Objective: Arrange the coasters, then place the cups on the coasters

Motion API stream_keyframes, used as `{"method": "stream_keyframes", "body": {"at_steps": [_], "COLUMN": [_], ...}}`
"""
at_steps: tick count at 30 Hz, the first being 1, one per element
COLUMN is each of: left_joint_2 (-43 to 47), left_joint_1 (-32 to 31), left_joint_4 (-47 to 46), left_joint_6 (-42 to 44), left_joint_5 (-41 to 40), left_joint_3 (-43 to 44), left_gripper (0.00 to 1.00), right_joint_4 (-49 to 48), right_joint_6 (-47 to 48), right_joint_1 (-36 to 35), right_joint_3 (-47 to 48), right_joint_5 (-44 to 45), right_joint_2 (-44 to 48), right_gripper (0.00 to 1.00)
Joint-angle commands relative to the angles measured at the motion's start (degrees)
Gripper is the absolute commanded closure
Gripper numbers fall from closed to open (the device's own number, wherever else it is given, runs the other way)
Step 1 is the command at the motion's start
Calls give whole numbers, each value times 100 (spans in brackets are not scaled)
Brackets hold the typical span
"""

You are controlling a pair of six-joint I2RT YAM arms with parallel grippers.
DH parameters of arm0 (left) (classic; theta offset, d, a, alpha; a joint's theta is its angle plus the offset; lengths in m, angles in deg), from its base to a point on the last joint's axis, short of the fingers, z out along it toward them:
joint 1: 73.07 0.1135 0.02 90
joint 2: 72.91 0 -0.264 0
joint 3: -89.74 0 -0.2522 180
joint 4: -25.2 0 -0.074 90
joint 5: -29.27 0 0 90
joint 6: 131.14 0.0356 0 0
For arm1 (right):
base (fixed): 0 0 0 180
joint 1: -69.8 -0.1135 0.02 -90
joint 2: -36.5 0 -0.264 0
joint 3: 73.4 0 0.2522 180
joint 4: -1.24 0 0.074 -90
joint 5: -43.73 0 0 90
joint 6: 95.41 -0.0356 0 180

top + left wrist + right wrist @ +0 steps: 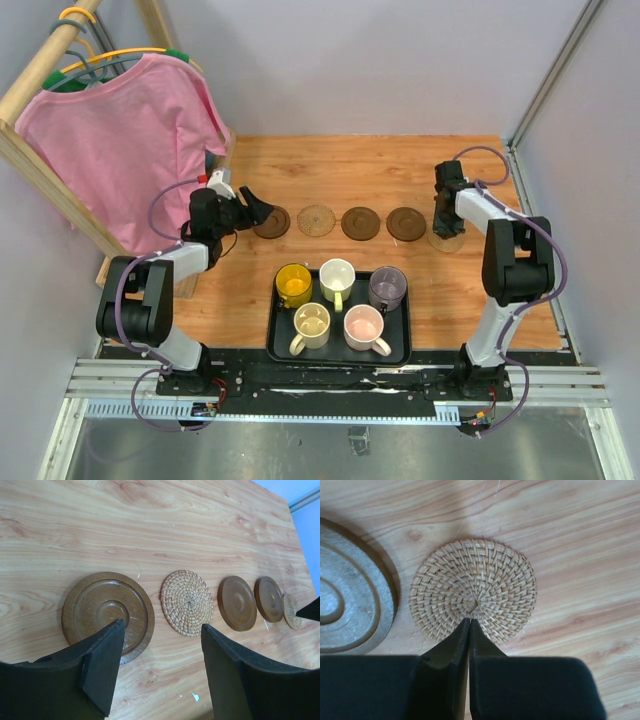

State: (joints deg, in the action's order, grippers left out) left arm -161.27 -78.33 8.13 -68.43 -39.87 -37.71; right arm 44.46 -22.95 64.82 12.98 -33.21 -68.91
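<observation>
Risks snagging and dragging the woven end coaster (475, 587) out of the row of coasters (361, 223) on the bench (380, 165), with right gripper (470, 621) tips pressed together on its weave, left gripper (260, 211) parted beside leftmost dark coaster (107, 612), cups (337, 275) parked in tray (275, 342).

You are looking at a wooden counter (350, 170) that is carrying five coasters in one row across its middle, each lying flat and apart from the next. Going from the left edge, they are a dark coaster (271, 222), a woven coaster (316, 219), a second dark coaster (361, 223), a third dark coaster (406, 223) and a second woven coaster (485, 580), which is nearest the right edge. A black tray (275, 345) is sitting centred along the near edge.
</observation>
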Motion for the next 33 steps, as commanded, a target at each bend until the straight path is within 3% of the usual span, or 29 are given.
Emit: {"method": "stream_keyframes", "body": {"at_steps": [1,13,25,33], "left_joint_2": [-2,65,-137,-419], "left_joint_1": [35,38,41,34], "left_joint_4": [-290,-196,-255,-249], "left_joint_6": [-66,-17,-30,85], "left_joint_5": [104,-45,-89,-146], "left_joint_3": [-105,-144,-80,114], "left_gripper": [34,33,34,49], "right_joint_4": [122,277,268,295], "right_joint_6": [-2,-6,8,138], "right_joint_1": [137,428,436,382], "right_joint_3": [247,912,756,833], "right_joint_5": [-91,16,-105,-1], "right_joint_2": [-425,-1194,-1024,-478], "right_gripper": [98,98,99,98]}}
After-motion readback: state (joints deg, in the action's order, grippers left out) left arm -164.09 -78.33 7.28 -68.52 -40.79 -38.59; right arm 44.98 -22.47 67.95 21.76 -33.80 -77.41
